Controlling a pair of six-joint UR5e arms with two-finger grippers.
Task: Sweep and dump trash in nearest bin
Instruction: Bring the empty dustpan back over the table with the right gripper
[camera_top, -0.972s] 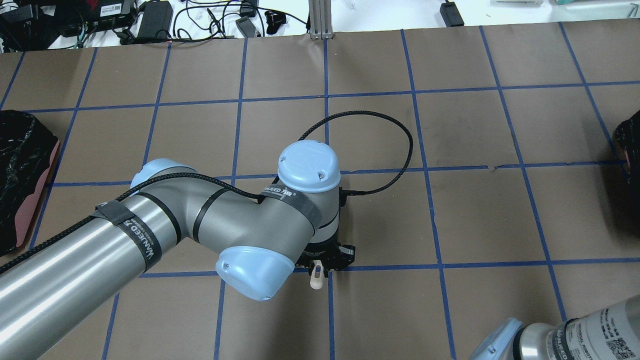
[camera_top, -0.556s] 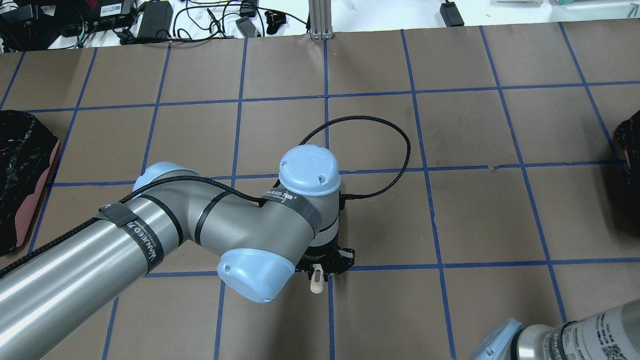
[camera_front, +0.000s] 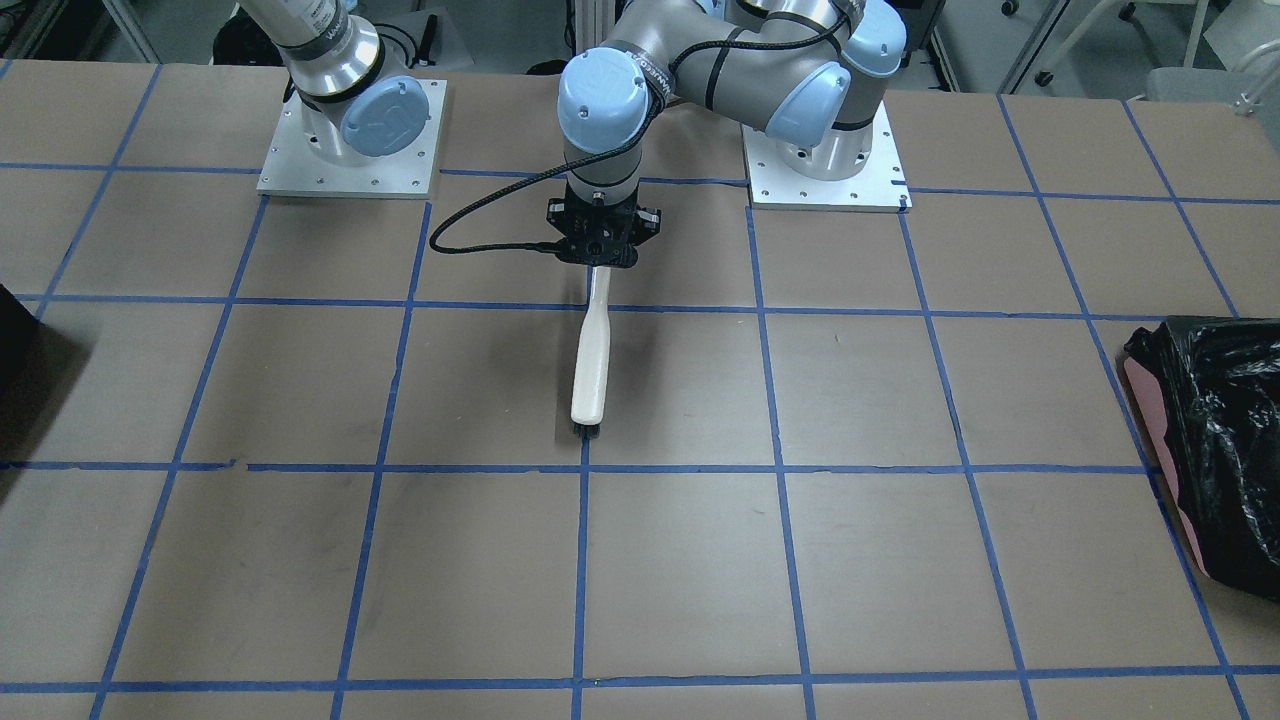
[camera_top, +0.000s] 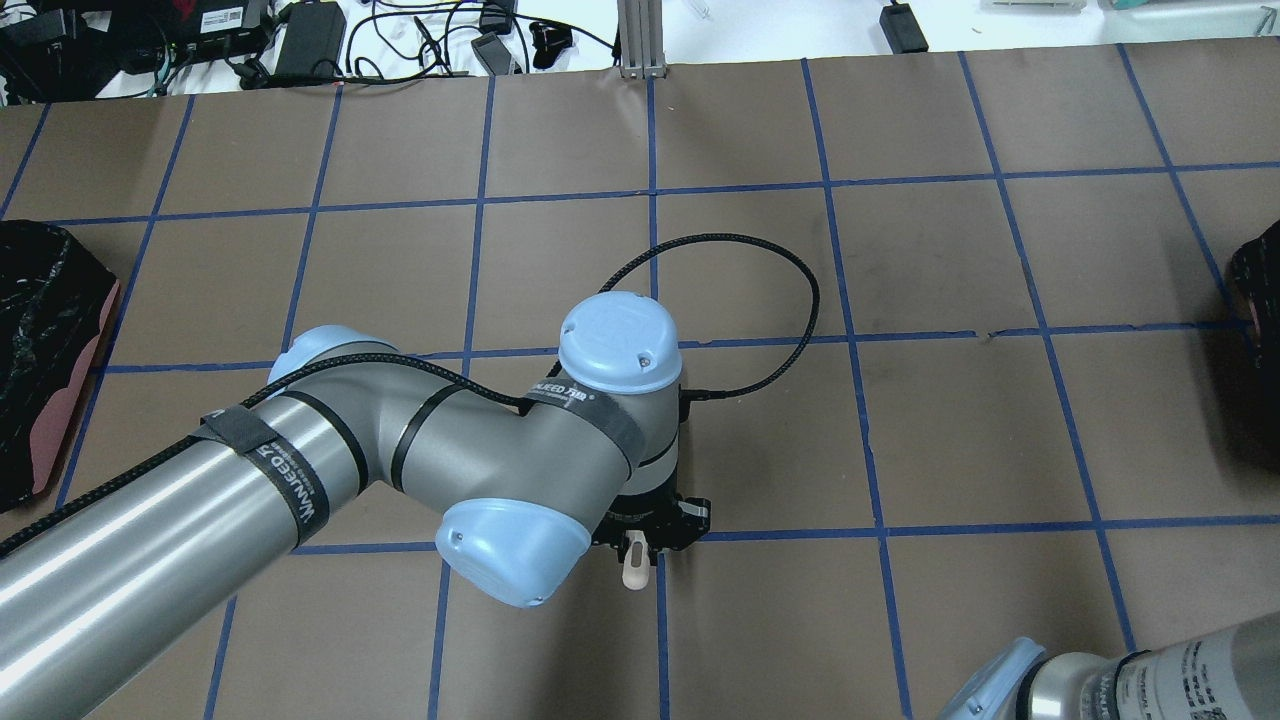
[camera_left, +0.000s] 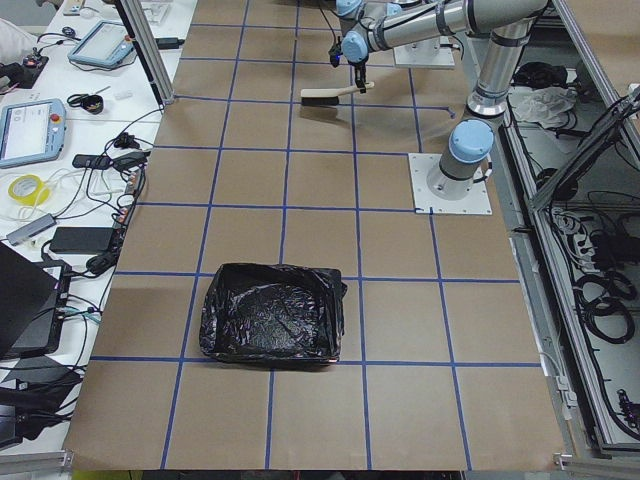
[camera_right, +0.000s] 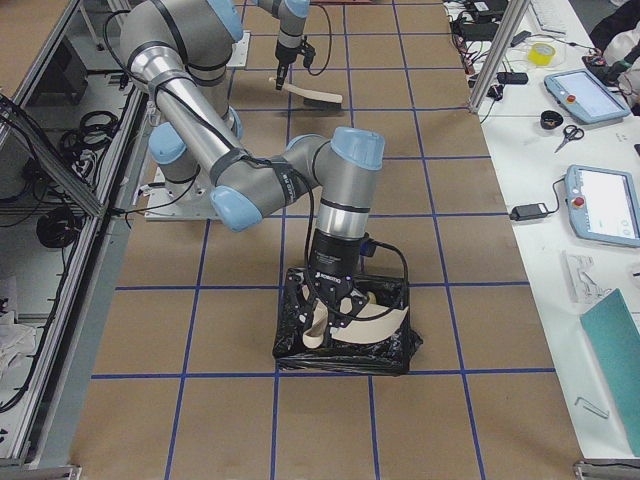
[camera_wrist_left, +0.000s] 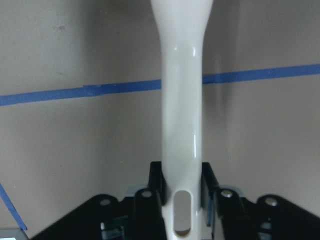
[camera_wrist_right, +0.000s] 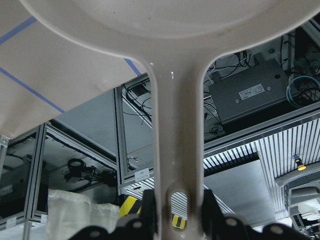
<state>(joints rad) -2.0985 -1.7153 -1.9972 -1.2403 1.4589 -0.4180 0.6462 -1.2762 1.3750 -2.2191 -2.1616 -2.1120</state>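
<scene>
Left pincer (camera_front: 598, 262) pinching brush (camera_front: 590, 365) handle, right pincer (camera_right: 334, 316) pinching dustpan (camera_right: 378, 320) handle over black bin (camera_right: 345, 362)

Glossy plastic brush handle (camera_wrist_left: 182, 125); matt brown table cover (camera_front: 900, 580), probably paper; crinkled shiny plastic bin liner (camera_left: 270, 315).

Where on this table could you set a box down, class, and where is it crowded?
Bare: the squares on the operators' side of the brush, from the pink bin across to the black bin. Crowded: by the arm bases, where the left tool grips the brush, and at the black bin, where the right tool holds a dustpan.
</scene>
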